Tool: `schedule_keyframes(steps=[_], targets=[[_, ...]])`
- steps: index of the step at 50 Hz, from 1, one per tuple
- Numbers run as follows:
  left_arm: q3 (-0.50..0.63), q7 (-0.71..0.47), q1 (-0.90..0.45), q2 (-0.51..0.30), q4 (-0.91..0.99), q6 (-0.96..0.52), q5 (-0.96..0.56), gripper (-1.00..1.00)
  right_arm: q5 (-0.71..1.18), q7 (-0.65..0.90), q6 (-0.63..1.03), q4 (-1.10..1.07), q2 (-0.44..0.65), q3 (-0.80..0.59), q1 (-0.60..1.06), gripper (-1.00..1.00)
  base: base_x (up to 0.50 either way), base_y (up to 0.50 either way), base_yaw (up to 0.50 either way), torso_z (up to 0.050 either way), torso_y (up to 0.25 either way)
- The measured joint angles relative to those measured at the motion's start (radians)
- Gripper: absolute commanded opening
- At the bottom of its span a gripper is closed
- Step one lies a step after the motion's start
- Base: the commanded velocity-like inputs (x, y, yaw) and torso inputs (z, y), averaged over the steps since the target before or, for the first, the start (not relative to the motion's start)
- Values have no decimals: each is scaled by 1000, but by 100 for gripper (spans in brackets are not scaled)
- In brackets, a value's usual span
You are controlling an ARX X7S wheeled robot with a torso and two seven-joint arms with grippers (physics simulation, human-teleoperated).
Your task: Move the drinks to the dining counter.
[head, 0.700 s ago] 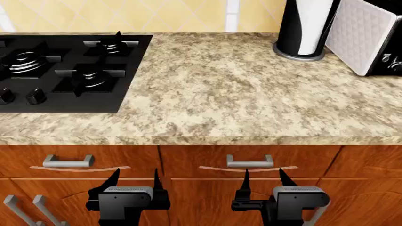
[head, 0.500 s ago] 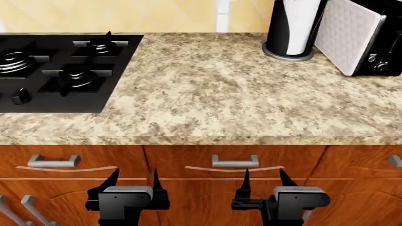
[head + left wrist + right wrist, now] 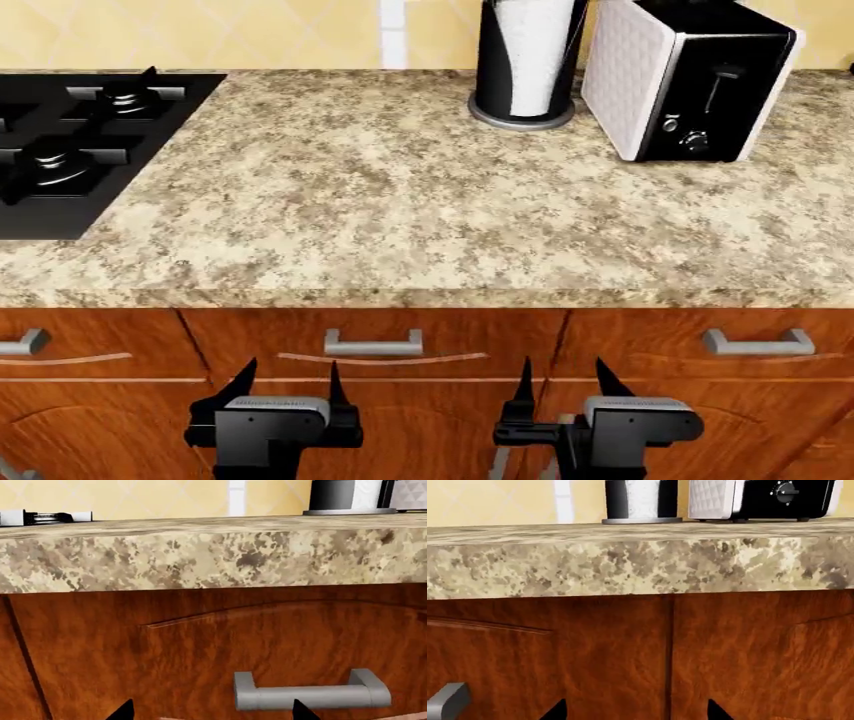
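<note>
Here the left claw [image 3: 284, 384] and the right claw [image 3: 559, 382] both hang released and empty, below the edge of the brown-speckled counter [image 3: 400, 210]. On this counter, behind, stand the stove [image 3: 67, 150], the paper towel holder [image 3: 527, 60] and the toaster [image 3: 687, 80]. No drinks appear in any view.

Bright even light, soft shadows, sharp renders
</note>
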Motion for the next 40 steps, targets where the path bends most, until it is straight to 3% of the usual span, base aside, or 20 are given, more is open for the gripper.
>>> schedule_keyframes(steps=[40], targets=[[56,-48,-2,-45,-1,2,-41,100,51,53,-12,0,45,-52,2,100,0,-500,0,0,0]])
